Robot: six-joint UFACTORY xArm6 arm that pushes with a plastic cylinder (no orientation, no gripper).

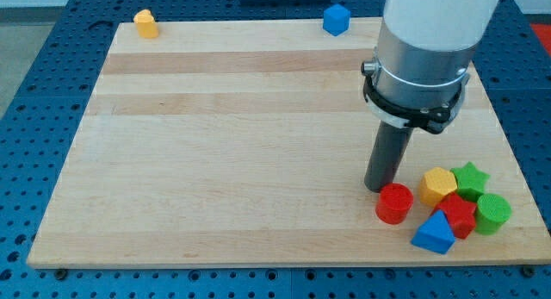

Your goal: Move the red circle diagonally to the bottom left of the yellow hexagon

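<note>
Camera view: my tip [380,187], no jaws to open or close, just above-left of the red circle [395,202], itself left of the yellow hexagon [438,186]; probably light, rigid, slippery; best pushed squarely mid-side.

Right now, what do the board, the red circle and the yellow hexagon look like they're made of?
The board looks like pale wood, matte, with visible grain and plank bands. The red circle and the yellow hexagon look like solid plastic, uniform in colour with a soft sheen, though painted wood can't be ruled out. My tip stands just above the red circle in the view.
</note>
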